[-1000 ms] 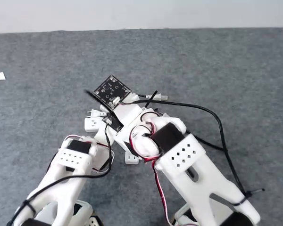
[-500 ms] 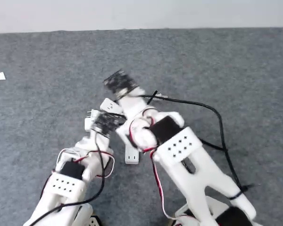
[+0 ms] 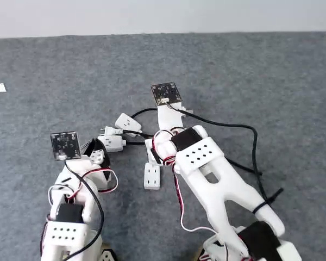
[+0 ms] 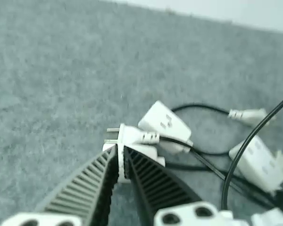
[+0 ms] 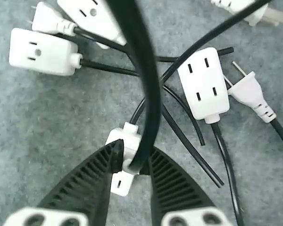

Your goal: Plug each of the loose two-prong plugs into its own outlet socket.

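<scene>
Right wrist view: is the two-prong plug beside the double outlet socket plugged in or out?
Out. The two-prong plug lies beside the double outlet socket with both prongs bare.

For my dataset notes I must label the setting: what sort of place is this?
Probably a robotics lab bench: a grey felt mat, two white robot arms with exposed wiring, and loose plugs and outlet sockets laid out for practice.

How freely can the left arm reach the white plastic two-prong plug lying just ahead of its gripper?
Probably yes. The white plastic two-prong plug lies uncovered right beyond the left gripper, with nothing between them. The jaws stand shut, so they would have to open first.
</scene>
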You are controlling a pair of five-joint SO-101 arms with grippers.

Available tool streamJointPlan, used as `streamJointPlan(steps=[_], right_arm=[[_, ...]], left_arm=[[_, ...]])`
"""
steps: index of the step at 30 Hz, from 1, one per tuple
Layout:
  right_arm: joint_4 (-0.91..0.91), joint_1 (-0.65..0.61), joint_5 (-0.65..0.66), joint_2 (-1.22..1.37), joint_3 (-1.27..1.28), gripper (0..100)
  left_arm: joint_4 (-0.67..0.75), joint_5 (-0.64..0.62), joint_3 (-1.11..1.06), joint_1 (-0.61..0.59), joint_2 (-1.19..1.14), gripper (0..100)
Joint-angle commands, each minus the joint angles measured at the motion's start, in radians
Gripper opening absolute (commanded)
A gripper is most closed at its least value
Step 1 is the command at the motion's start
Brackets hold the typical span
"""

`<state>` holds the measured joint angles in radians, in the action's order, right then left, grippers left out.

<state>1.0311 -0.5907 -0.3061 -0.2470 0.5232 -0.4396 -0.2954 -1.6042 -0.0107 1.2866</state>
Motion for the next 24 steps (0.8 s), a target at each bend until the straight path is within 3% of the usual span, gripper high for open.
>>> streamJointPlan(steps=[1,24], right_arm=[[-0.03,0.005,-0.023,-0.004,-0.009,0.8],[-0.131,-0.051,-0.023,0.007,0.112,0.8]], left_arm=[[0.028,-0.015,-0.007,-0.008,0.075,1],[0.002,-0.014,-0.039,-0.008,0.155,1]])
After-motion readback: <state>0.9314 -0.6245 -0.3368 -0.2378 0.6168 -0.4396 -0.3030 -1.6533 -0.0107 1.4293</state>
